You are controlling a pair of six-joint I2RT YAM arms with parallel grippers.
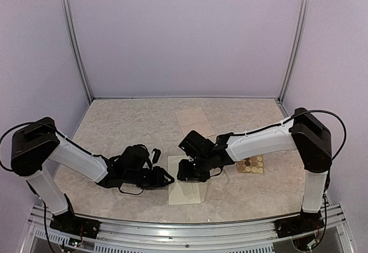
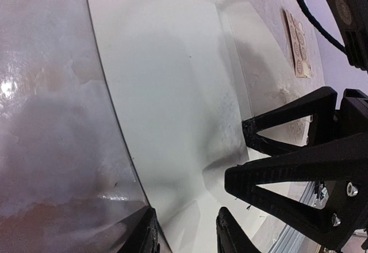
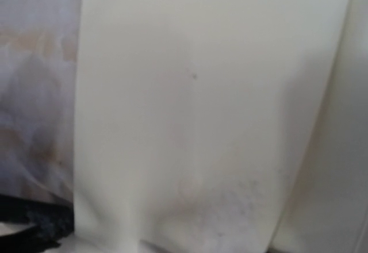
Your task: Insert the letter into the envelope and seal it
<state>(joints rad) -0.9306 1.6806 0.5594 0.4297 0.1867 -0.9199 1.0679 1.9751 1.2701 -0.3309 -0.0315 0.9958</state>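
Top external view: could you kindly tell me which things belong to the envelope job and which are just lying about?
Job in hand: cream rectangular paper envelope, with left pincer and right pincer at it; small tan sheet of round brown stickers, probably for sealing.
Lying about: pinkish-beige paper sheet, untouched beyond the envelope; possibly the letter.

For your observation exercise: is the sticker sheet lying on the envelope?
No, the sticker sheet lies apart from the envelope, to its right.
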